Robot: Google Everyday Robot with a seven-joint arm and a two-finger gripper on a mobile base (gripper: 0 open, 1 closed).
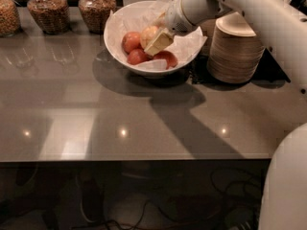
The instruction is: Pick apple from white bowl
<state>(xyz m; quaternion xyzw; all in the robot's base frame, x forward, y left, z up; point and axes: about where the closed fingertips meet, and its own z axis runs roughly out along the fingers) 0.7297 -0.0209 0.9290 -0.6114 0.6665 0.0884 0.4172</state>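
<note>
The white bowl (113, 42), lined with crinkled white paper, stands at the back middle of the grey counter. It holds three darker red apples (131, 41) and the pale yellowish apple (148, 33). My gripper (154, 36) reaches into the bowl from the right. It is closed around the pale apple, with one beige finger (159, 41) lying across the apple's front. The apple sits a little above the red ones. The far finger is hidden behind the apple.
A stack of beige disposable bowls (235, 51) stands just right of the white bowl, under my arm. Glass jars of grains (47, 8) line the back left. The counter's front edge (134, 158) runs across the view. My white base (288, 186) fills the lower right.
</note>
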